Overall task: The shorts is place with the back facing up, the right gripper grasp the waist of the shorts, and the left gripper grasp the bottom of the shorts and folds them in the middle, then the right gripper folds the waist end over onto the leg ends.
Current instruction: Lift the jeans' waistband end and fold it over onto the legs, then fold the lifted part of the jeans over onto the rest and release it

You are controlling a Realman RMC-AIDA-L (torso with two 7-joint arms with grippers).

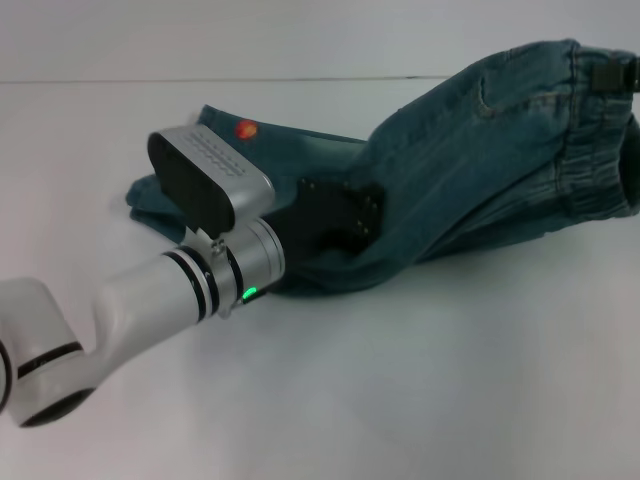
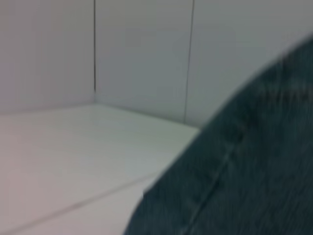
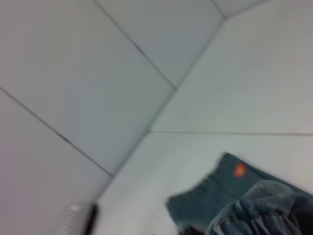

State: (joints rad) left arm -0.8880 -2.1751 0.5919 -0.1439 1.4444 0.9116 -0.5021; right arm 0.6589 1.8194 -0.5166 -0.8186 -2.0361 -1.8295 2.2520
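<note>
A white robot arm reaches in from the near left across a white table (image 1: 420,380). Its silver wrist shows a green light, and the left gripper (image 1: 345,225), black, is buried in a fold of the shorts (image 1: 470,170); whether its fingers are apart or clamped on the denim cannot be told. The blue-green denim shorts lie bunched across the middle of the table, part lifted toward the far right. A small orange print (image 1: 245,128) marks the flat leg end (image 1: 160,195) at the left. At the far right edge the gathered waist (image 1: 590,130) is raised. The right gripper itself is only partly visible.
</note>
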